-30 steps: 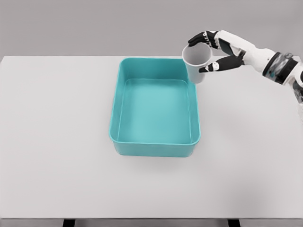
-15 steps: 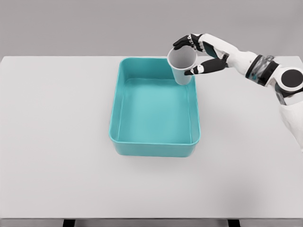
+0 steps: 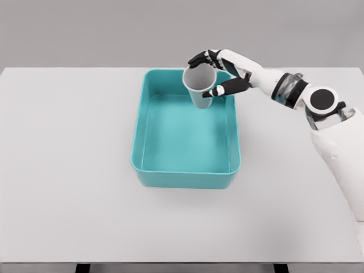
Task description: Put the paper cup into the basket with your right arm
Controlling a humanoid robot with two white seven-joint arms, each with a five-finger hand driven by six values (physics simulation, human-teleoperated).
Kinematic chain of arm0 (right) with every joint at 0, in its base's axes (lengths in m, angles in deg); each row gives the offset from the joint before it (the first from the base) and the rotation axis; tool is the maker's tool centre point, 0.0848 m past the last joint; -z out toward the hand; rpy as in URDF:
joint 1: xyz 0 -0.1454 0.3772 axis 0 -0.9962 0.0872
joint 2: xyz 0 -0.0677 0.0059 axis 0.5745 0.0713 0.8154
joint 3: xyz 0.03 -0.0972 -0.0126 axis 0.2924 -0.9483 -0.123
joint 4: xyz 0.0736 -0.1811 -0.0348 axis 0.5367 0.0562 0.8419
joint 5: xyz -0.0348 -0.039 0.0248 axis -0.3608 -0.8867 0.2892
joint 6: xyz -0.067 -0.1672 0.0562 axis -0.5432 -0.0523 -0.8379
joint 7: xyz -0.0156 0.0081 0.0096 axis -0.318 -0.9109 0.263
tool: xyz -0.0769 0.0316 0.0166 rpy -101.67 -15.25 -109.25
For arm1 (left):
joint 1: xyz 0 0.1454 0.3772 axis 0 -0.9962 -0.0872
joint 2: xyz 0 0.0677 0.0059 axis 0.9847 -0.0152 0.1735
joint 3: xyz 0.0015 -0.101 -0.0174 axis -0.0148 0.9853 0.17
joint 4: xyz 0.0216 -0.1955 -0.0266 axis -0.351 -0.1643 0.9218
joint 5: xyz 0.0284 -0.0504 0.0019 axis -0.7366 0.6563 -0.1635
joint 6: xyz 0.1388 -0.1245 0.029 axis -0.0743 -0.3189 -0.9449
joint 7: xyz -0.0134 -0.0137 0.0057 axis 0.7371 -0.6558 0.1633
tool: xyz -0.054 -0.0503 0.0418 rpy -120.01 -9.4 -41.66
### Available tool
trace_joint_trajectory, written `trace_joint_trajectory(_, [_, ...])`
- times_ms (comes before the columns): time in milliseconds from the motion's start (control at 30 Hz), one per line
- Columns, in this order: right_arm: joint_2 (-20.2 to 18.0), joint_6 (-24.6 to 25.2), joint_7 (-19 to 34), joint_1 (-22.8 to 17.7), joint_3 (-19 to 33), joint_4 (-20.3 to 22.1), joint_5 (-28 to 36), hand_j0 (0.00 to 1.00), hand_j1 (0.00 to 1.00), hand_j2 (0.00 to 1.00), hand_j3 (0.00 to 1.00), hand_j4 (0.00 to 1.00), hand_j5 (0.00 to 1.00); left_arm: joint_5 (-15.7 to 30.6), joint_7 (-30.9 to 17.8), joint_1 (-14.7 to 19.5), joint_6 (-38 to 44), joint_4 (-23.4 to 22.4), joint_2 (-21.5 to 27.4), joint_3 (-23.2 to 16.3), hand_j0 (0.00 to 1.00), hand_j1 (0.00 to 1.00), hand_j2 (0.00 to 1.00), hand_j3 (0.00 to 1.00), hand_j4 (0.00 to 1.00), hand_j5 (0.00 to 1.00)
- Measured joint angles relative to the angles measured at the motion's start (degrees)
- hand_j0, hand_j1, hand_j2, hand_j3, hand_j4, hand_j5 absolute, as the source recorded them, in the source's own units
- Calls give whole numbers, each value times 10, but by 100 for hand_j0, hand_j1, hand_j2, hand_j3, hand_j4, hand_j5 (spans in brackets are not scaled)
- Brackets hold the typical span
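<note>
My right hand (image 3: pixel 211 74) is shut on the grey paper cup (image 3: pixel 199 85), fingers behind its rim and thumb across its front. The cup hangs tilted, its mouth facing toward me and left, above the far right part of the teal basket (image 3: pixel 138 131). The basket is a rectangular tub with nothing lying on its floor. My right arm reaches in from the right edge across the table. My left arm does not show.
The white table (image 3: pixel 68 170) carries only the basket, near its middle. A grey wall stands behind the table's far edge.
My right hand has carried the cup leftward, from beyond the basket's far right corner to a spot over the basket's inside. The cup has tilted a little more.
</note>
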Motion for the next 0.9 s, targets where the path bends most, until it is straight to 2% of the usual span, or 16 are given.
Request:
trace_joint_trajectory(267, [28, -9, 0, -5, -3, -18, -23, 71, 71, 71, 71, 71, 71, 0, 0, 0, 0, 0, 0, 0, 100, 100, 100, 100, 100, 100])
trace_joint_trajectory(900, [70, -44, 0, -20, -13, -75, -55, 72, 72, 72, 72, 72, 72, 0, 0, 0, 0, 0, 0, 0, 100, 100, 100, 100, 100, 100])
